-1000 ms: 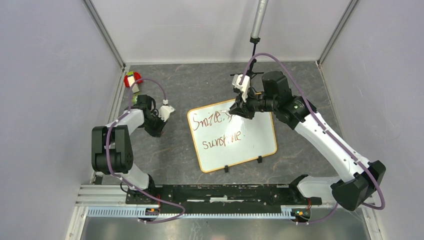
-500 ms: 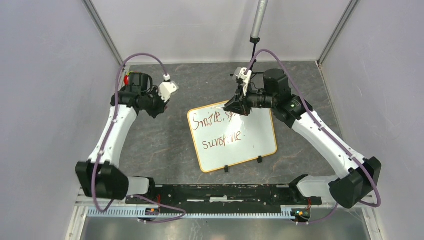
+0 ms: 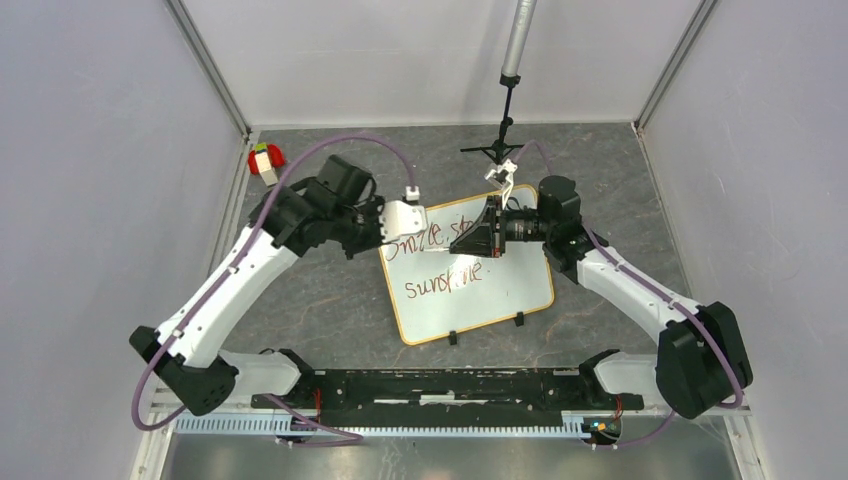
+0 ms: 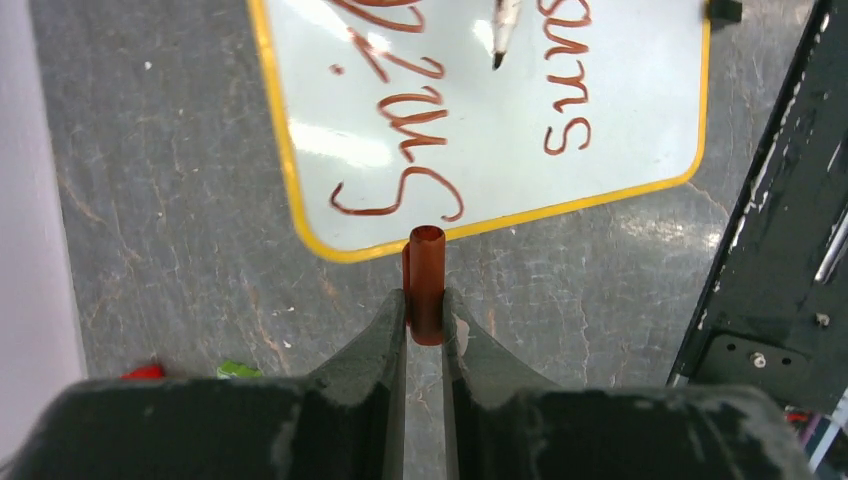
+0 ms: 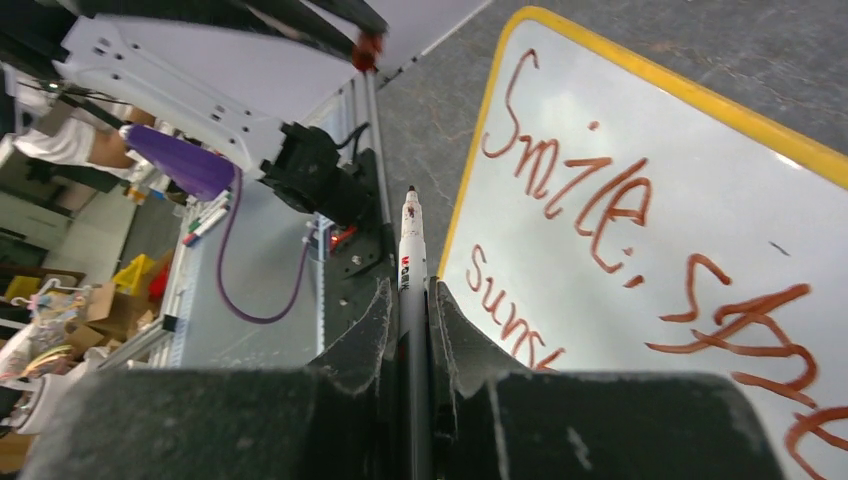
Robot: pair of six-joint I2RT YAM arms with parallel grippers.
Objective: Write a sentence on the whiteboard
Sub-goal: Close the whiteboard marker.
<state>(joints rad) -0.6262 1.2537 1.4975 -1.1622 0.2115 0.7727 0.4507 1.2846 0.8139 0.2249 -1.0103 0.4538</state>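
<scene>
The whiteboard lies flat in the middle of the table, orange-framed. The sentence runs across it in two lines of dark red lettering. My left gripper hovers by the board's far left corner, shut on a red marker cap that sticks out past the fingertips toward the board's frame. My right gripper hangs over the upper part of the board, shut on the marker, whose bare tip points at my left gripper. The marker's tip also shows above the whiteboard in the left wrist view.
A red, green and white object sits in the back left corner. A black stand on a grey pole rises at the back centre. Two black clips sit on the board's near edge. A black rail lines the table's front.
My left arm has swung from the back left corner rightward to the board's far left corner, cap in hand. My right gripper has turned to point nearly level, sunk a little and shifted slightly left, toward the left gripper.
</scene>
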